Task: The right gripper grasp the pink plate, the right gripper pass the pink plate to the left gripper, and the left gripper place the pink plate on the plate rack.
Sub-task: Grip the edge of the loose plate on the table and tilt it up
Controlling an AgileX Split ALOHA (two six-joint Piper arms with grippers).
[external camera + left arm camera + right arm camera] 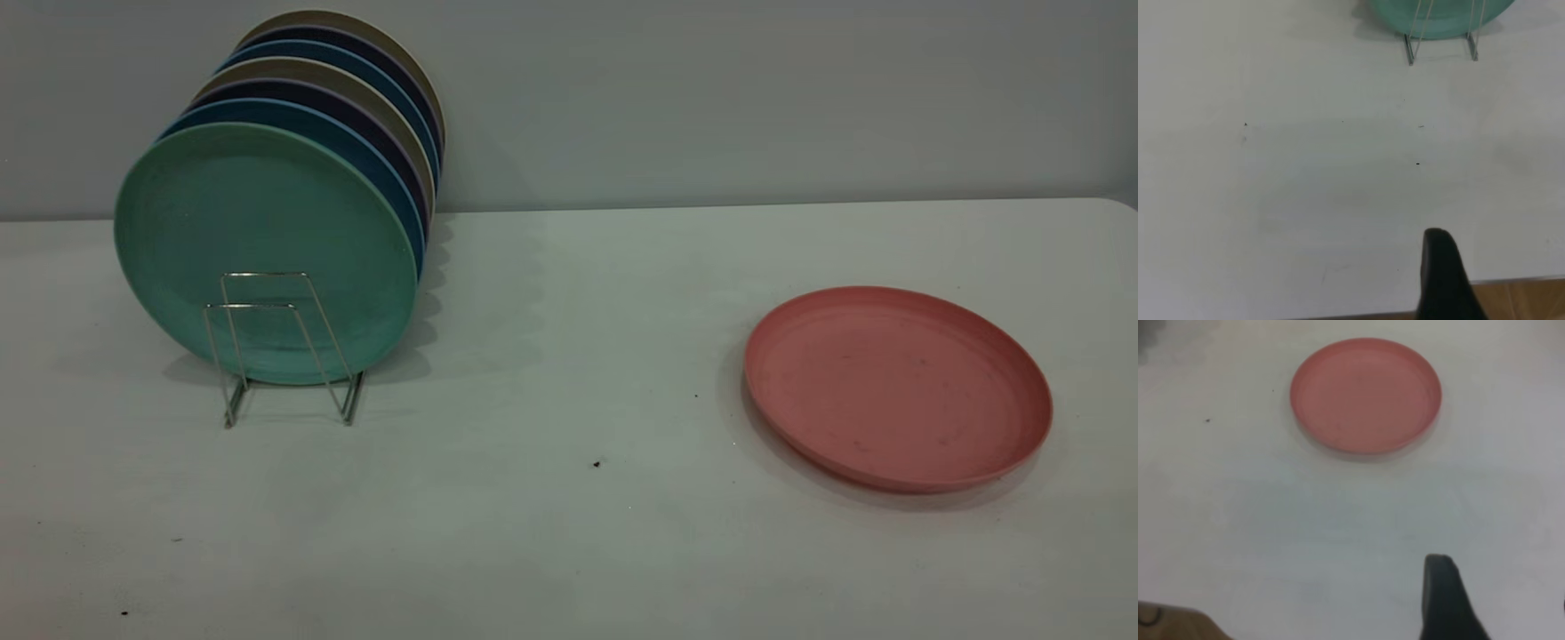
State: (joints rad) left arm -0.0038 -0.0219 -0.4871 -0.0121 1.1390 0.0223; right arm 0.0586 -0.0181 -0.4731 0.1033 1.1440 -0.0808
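A wide white bench (pixel 569 533) fills most of the room from where I stand, its top flecked with a few small dark specks. Behind it rises a plain pale grey wall (pixel 756 98). Soft, even light falls across everything. Past the bench's near edge, a brown wooden floor (pixel 1525 300) shows.

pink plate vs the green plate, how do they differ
The pink plate lies flat on the table, at the right; the green plate stands on edge in the rack, at the left. The pink plate is alone, apart from everything; the green plate fronts a row of other plates. Both are round, shallow-rimmed and look similar in size.
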